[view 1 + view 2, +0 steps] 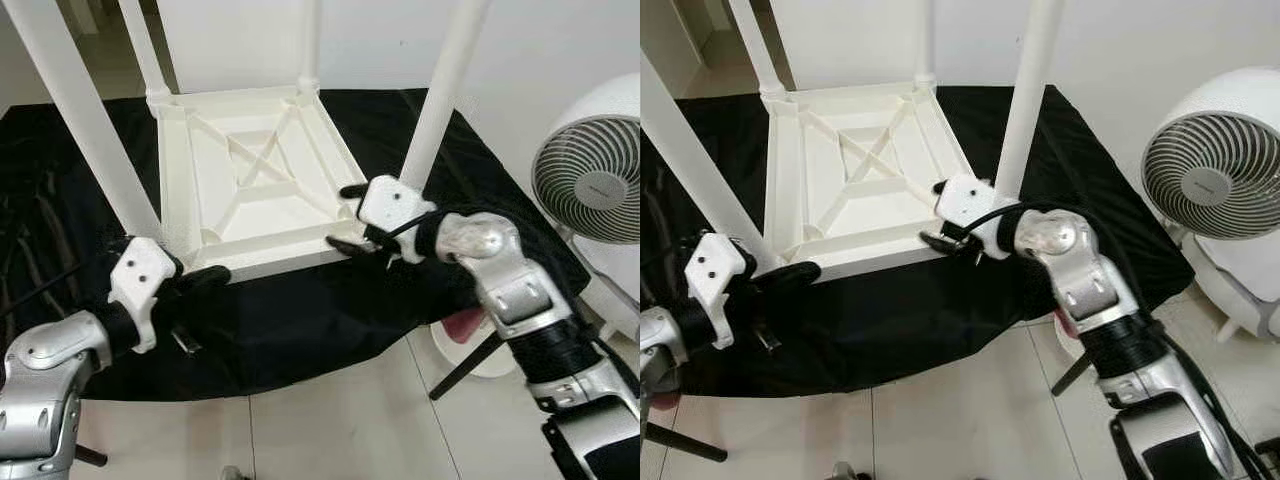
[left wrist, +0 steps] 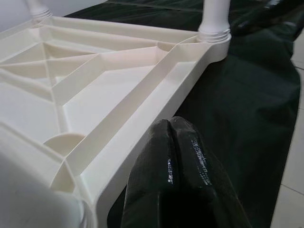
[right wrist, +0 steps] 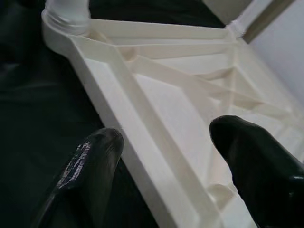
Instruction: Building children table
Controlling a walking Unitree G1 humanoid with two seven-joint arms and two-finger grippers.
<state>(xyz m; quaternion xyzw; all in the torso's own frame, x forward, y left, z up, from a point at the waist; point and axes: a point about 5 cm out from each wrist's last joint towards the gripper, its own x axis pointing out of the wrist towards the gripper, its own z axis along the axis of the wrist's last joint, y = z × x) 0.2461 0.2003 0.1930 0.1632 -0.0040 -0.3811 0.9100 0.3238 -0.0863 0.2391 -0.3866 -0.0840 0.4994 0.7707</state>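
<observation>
A white plastic children's table (image 1: pixel 250 200) lies upside down on a black cloth (image 1: pixel 300 320), its underside ribs facing up. White legs stand up from its corners: front left leg (image 1: pixel 85 110), front right leg (image 1: pixel 440 90). My left gripper (image 1: pixel 215 275) is shut and empty, its tips (image 2: pixel 171 126) just outside the front rim near the front left corner. My right gripper (image 1: pixel 348 216) is open at the front right corner, one finger (image 3: pixel 95 156) outside the rim (image 3: pixel 156 156) and the other finger (image 3: pixel 251 147) over the inside.
A white floor fan (image 1: pixel 590 175) stands close on the right. The cloth hangs over the front edge, with pale tiled floor (image 1: pixel 330 420) below. A pink object (image 1: pixel 465 325) and a black strut show under the cloth's right side.
</observation>
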